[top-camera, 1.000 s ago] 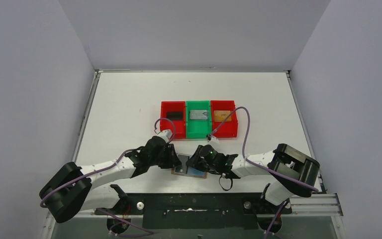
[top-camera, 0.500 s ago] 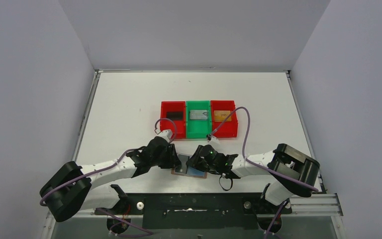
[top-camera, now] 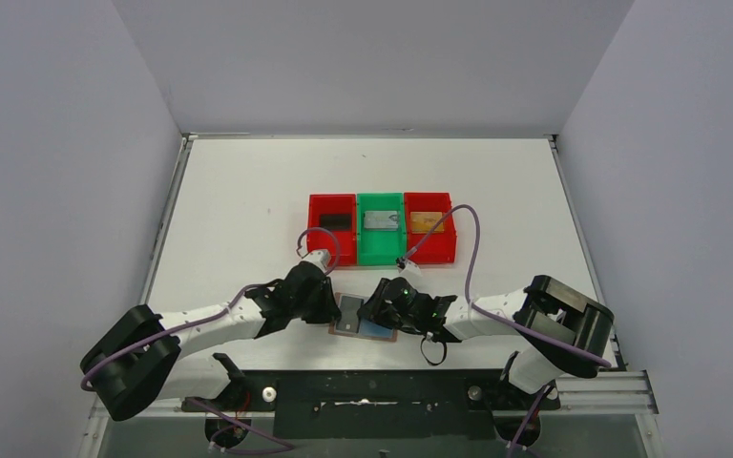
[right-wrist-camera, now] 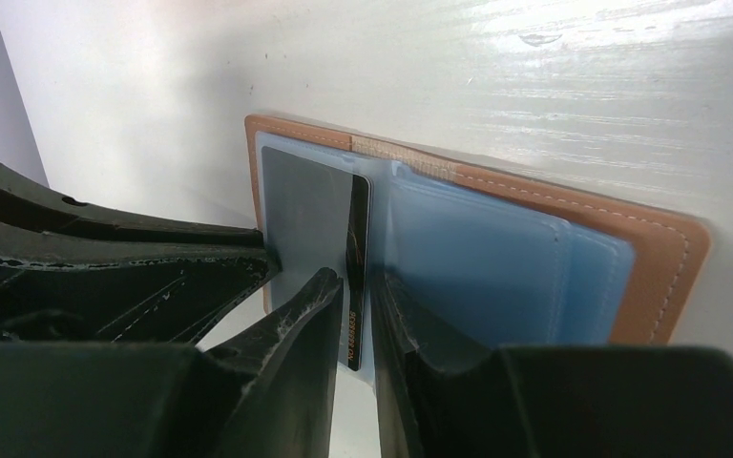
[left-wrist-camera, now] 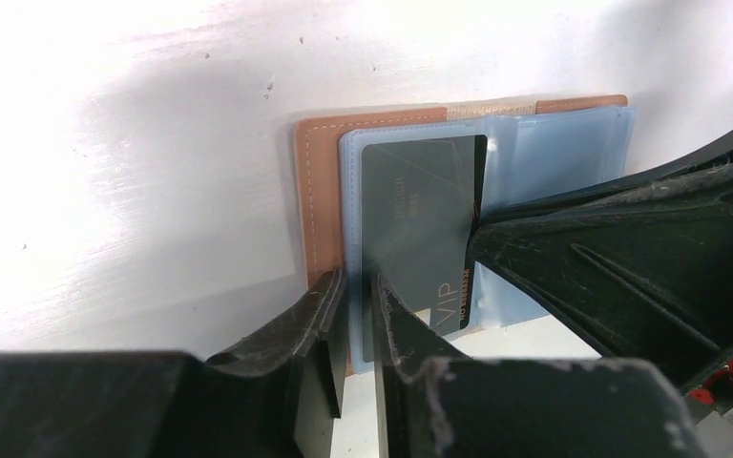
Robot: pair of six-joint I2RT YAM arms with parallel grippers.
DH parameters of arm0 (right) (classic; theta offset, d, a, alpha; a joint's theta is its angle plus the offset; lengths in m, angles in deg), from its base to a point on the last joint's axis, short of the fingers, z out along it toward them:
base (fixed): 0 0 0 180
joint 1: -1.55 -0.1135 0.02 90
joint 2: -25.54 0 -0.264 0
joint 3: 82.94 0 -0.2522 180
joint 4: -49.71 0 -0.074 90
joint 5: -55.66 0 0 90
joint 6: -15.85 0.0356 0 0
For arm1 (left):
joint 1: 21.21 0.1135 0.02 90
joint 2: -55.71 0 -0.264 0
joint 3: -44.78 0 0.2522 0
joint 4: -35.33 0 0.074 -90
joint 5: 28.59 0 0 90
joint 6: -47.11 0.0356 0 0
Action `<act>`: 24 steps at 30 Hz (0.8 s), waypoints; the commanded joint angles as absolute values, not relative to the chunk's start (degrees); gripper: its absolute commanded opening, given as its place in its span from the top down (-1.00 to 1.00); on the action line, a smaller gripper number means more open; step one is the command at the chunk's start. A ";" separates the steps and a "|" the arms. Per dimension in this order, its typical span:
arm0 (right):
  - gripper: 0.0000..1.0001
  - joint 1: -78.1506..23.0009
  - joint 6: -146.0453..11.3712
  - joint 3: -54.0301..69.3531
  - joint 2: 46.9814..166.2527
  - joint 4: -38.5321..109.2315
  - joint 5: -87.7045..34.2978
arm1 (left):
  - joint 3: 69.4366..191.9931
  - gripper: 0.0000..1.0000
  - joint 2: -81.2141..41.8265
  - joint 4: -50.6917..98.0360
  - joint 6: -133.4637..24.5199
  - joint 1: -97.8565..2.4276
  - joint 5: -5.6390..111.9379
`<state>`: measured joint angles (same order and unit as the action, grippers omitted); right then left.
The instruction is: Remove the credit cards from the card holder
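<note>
A row of bins (top-camera: 379,250), red, green, red, each holding a card (top-camera: 382,221), stands beyond both hands. Between the left hand (left-wrist-camera: 358,286) and right hand (right-wrist-camera: 355,281), the tan card holder (left-wrist-camera: 320,200) lies open on the counter (top-camera: 248,191). Each hand's narrow jaws straddle an edge of the black card (left-wrist-camera: 410,219), half veiled by its pale blue pocket; clamping is indiscernible.

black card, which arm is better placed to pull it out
Probably right: the left jaws straddle the near corner of the black card; the right jaws sit at its exposed edge.
</note>
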<state>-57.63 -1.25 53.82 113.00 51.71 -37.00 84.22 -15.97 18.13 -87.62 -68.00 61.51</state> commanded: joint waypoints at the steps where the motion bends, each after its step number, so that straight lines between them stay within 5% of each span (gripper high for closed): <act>1: 0.58 -57.21 -1.63 55.07 112.29 53.04 -36.17 | 84.84 0.78 -15.76 20.87 -87.18 -68.15 60.07; 8: 0.58 -56.87 -1.77 56.13 112.24 57.40 -34.14 | 83.42 1.00 -15.30 24.26 -86.97 -68.14 56.95; 15: 0.60 -56.59 -1.31 57.24 111.88 60.02 -33.12 | 82.50 1.00 -16.35 26.05 -87.37 -68.13 54.51; 24: 0.98 -56.04 -1.15 59.89 111.55 67.55 -30.44 | 81.92 1.00 -17.52 26.57 -88.35 -68.15 53.91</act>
<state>-55.57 -1.42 58.94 112.69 60.33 -33.98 82.53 -16.36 22.43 -87.23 -67.48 58.93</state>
